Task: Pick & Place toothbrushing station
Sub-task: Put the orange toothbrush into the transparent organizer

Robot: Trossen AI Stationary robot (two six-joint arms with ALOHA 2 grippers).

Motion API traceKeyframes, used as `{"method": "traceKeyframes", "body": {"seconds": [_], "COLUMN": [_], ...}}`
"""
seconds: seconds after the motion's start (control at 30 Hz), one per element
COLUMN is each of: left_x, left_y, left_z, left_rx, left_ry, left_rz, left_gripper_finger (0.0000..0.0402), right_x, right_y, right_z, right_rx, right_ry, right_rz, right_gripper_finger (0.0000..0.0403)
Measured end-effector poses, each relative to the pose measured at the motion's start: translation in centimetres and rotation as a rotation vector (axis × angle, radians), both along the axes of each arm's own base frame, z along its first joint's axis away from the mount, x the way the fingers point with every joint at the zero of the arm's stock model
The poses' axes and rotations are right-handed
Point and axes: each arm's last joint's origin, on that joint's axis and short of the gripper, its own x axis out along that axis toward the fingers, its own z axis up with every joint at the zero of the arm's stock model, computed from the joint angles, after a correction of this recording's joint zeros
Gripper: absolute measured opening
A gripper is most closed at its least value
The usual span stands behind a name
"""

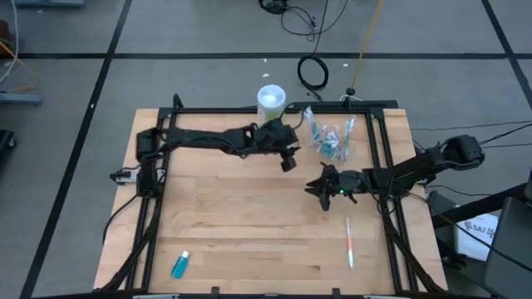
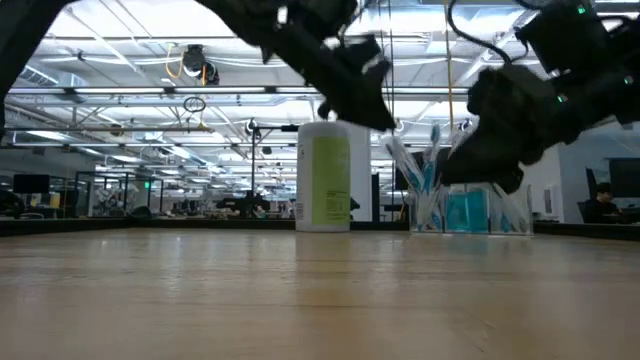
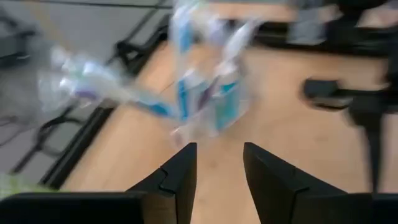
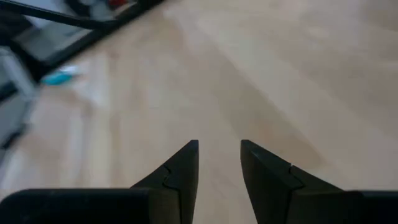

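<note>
- the left gripper (image 3: 217,168) shows its two dark fingers parted by a narrow gap with nothing between them; it hangs above the wooden table (image 1: 249,224), touching nothing.
- just past those fingers stands the small clear plastic cup (image 3: 208,106) filled with slim toothbrushes and teal-blue white-capped tubes, blurred in the left wrist view; in the high view the cup (image 1: 331,143) sits near the table's far edge, just right of the left gripper (image 1: 288,161).
- the right gripper (image 4: 219,165) likewise has a narrow gap between its fingers, holding nothing, above bare wood; in the high view it (image 1: 320,187) is near the cup, on the cup's near side.
- a single orange-and-white toothbrush (image 1: 349,242) lies flat on the table, nearer the front edge than the right gripper.
- a lone teal-blue tube (image 1: 180,264) lies at the front left, well apart from both grippers.
- a white cylindrical canister with a yellow-green label (image 2: 324,177) stands upright at the far edge, left of the cup.
</note>
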Motion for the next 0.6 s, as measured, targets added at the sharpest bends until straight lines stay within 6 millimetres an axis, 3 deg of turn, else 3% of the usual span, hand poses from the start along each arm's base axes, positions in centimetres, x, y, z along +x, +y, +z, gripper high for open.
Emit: {"method": "traceKeyframes", "body": {"seconds": [0.13,0.33,0.47,0.6], "left_x": [-1.9,-6.0,-7.9,-9.0], "left_y": [-0.1,0.5,1.5,2.9], "left_z": [3.4,8.2,9.2,8.7], "left_rx": [-0.023,0.012,-0.016,-0.042], "left_ry": [-0.022,-0.012,0.032,0.101], "left_rz": [-0.13,-0.134,-0.091,-0.06], "left_gripper_finger": [0.0138,0.0138,0.0138,0.0138], "right_x": [1.0,2.8,3.8,4.7], "right_y": [0.9,2.7,4.0,5.9], "right_z": [2.4,7.4,10.0,10.3], "right_rx": [0.006,-0.02,0.014,0.15], "right_ry": [0.034,0.27,0.381,0.575], "right_rz": [0.043,0.003,-0.024,-0.036], "right_gripper_finger": [0.0114,0.0114,0.0114,0.0114]}}
